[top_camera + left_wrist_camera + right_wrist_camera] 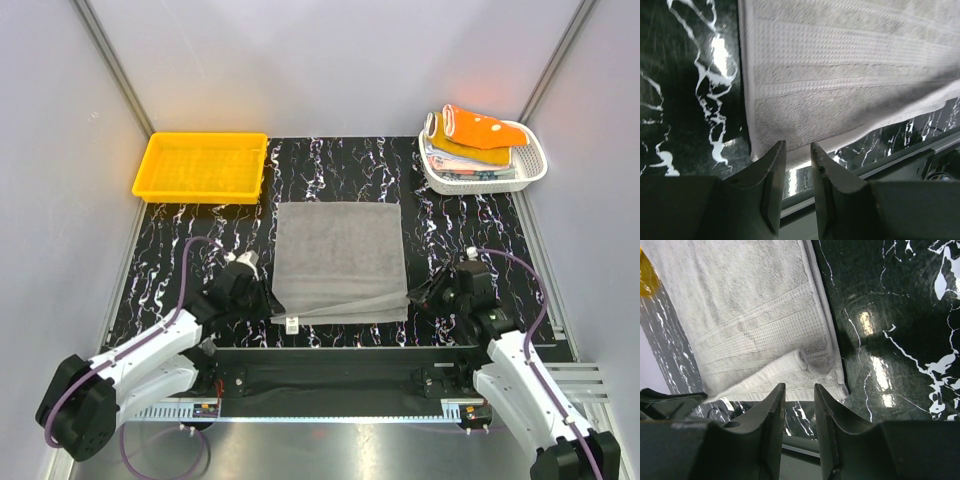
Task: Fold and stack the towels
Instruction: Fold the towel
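1. In the middle of the black marbled table (pixel 460 230) a grey towel (pixel 338 255) lies folded in half. The near hem (pixel 340 303) of its upper layer is still settling onto the lower one, running from the right-hand corner toward the left.
2. The left gripper (pixel 264 296) sits just beside the near-left corner. From its wrist view its fingers (pixel 775 165) stand a narrow slot apart, with nothing clamped that I can see.
3. The right gripper (pixel 426 297) is at the near-right corner. Its jaws are likewise a little apart and empty, and the loose bit of hem (pixel 800 360) lies just beyond the tips.
4. More towels (pixel 480 128), orange on top, wait in the white basket (pixel 537 165) at the far right. The yellow tray (pixel 195 197) is at the far left.
5. The step, as I judge it, is letting go of both near corners after the first fold.
   - Each gripper should draw clear of the corner it has let go.
   - Both jaws should stay open until they reach the far corners.
   - Leave the edge lying at the near side and move the empty grippers to the far corners.
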